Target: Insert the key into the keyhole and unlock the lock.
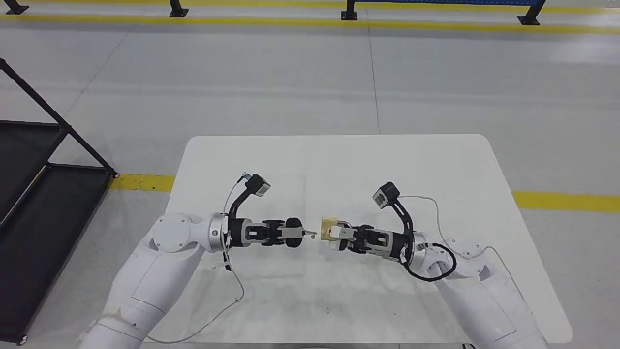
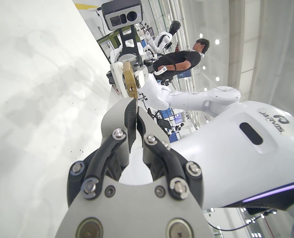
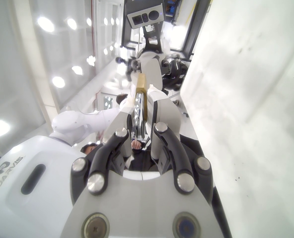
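1. Over the near part of the table [image 1: 339, 160], the left gripper [image 1: 298, 234] is clamped flat on the key [image 2: 136, 101], blade pointing right.
2. Just right of it, the right gripper [image 3: 145, 100] is closed on the lock [image 2: 130, 81] by its shackle [image 3: 139, 115], brass body turned left toward the key.
3. The key's tip sits just short of the lock's keyed face; it has not entered.
4. Risk: a slight tilt or offset would jam the tip beside the keyhole [image 2: 131, 88], and pushing on could twist the key in the pads or swing the lock on its shackle.
5. The left wrist view shows the keyhole face; the right wrist view shows the grip on the shackle.
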